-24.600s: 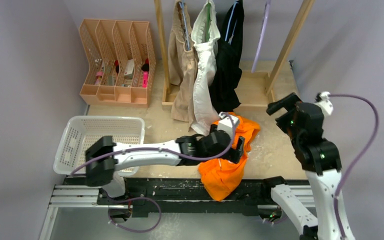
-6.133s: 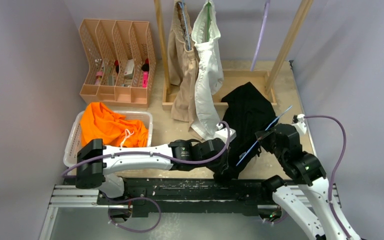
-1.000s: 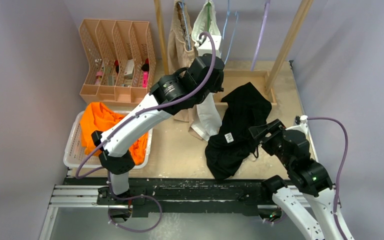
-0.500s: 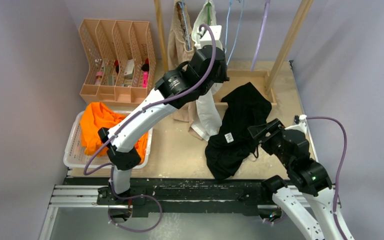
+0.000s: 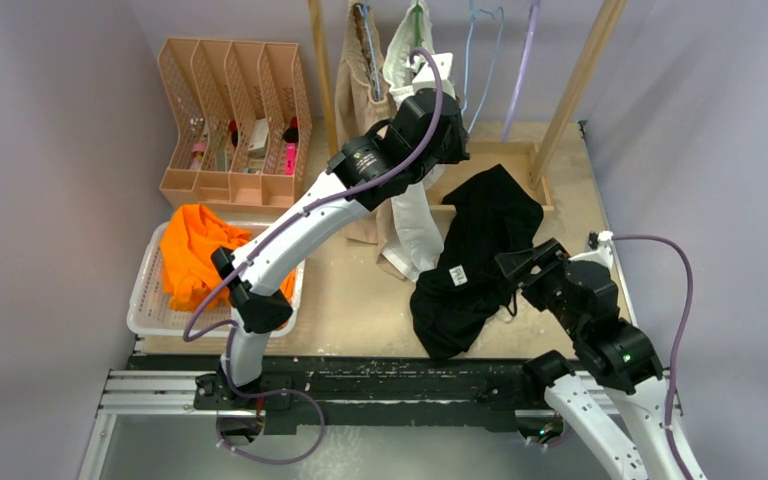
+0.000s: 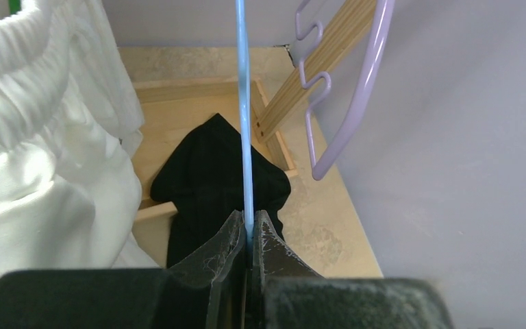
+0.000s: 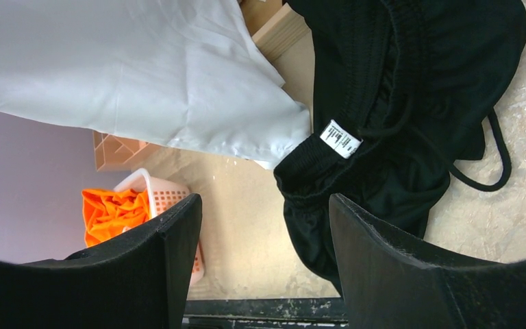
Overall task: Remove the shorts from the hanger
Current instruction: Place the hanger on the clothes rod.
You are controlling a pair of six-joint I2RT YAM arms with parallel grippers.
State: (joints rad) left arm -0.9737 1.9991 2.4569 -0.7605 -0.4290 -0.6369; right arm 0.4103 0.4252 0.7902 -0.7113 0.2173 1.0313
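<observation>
Black shorts (image 7: 411, 103) free, crumpled on bench (image 7: 246, 195) just below right hand (image 7: 264, 226), spread apart, holding nothing. Left hand (image 6: 248, 236) up high, clamped on bare blue hanger (image 6: 244, 123). White shorts (image 6: 34, 137) just left of it, beige shorts (image 5: 352, 80) beyond, both hanging. Orange shorts (image 5: 195, 250) in basket (image 5: 145, 318), far from both hands. Likely step: parking empty hanger. Next: release, reach white shorts.

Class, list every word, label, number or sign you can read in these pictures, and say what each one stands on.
No text here can be read.
White tag on the black shorts: lines of print, too small to read.
Items in the peach desk organizer: any labels too small to tell.
Blue hanger held in the left gripper: no marking visible.
</observation>
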